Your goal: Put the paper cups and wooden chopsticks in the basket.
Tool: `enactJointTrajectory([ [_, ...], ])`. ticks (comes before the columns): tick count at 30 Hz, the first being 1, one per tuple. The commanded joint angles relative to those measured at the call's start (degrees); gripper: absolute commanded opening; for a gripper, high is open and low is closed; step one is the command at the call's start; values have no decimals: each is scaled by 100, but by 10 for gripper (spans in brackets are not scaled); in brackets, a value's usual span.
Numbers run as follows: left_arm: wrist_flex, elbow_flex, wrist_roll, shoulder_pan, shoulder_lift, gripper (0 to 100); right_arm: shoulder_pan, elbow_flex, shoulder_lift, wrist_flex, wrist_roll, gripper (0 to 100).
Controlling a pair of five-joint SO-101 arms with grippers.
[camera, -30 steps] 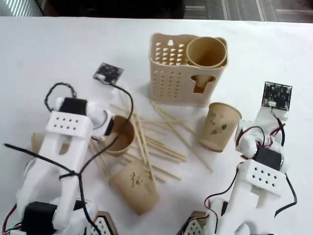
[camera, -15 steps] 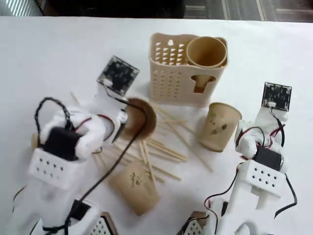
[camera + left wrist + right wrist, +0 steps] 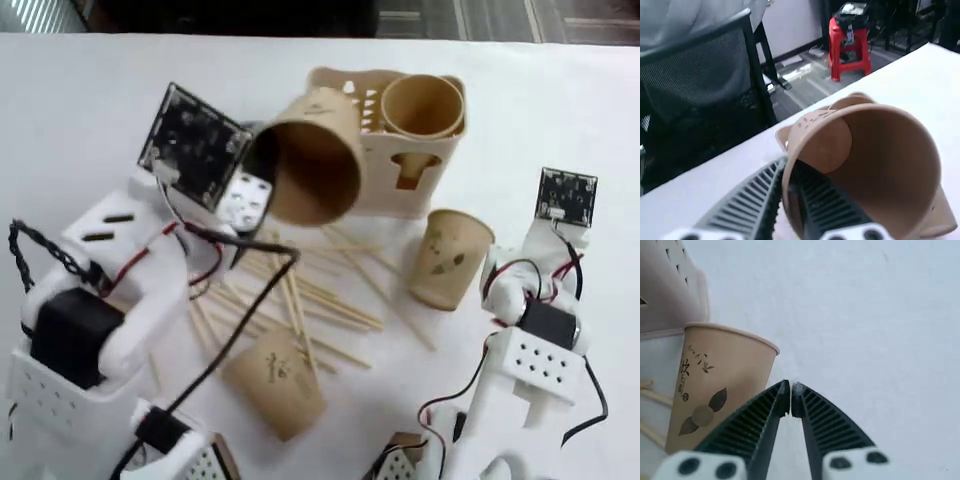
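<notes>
Standing upright toward the far edge of the table point(image 3: 90, 90): a beige perforated basket point(image 3: 440, 170), holding one paper cup point(image 3: 422, 105) mouth-up at its right end. Hanging tilted in front of the basket's left half, rim pinched by the left gripper point(image 3: 788, 167): a second cup point(image 3: 315, 170). Lying just beside the basket's near right corner: a leaf-printed cup point(image 3: 448, 258). Lying on its side toward the near edge, among wooden chopsticks point(image 3: 320, 300) scattered mid-table: a fourth cup point(image 3: 275, 382).

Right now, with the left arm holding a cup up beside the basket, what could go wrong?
The left gripper pinches only the rim of the held cup, which is tilted sideways, so it might slip out. The basket already has a standing cup in one compartment; the held cup could strike the wall and tip the basket.
</notes>
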Motion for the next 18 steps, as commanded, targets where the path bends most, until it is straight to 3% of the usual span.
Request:
enactJointTrajectory([
  [1, -985, 237, 35, 391, -92, 20, 40, -44, -92, -119, -53, 25],
  [6, -2444, 1222, 35, 734, 40, 20, 40, -44, -92, -119, -53, 25],
  [11, -3288, 1336, 62, 822, 954, 20, 40, -44, -110, -119, -35, 25],
  [18, -3191, 325, 70, 787, 2589, 20, 40, -44, -101, -119, -18, 25],
])
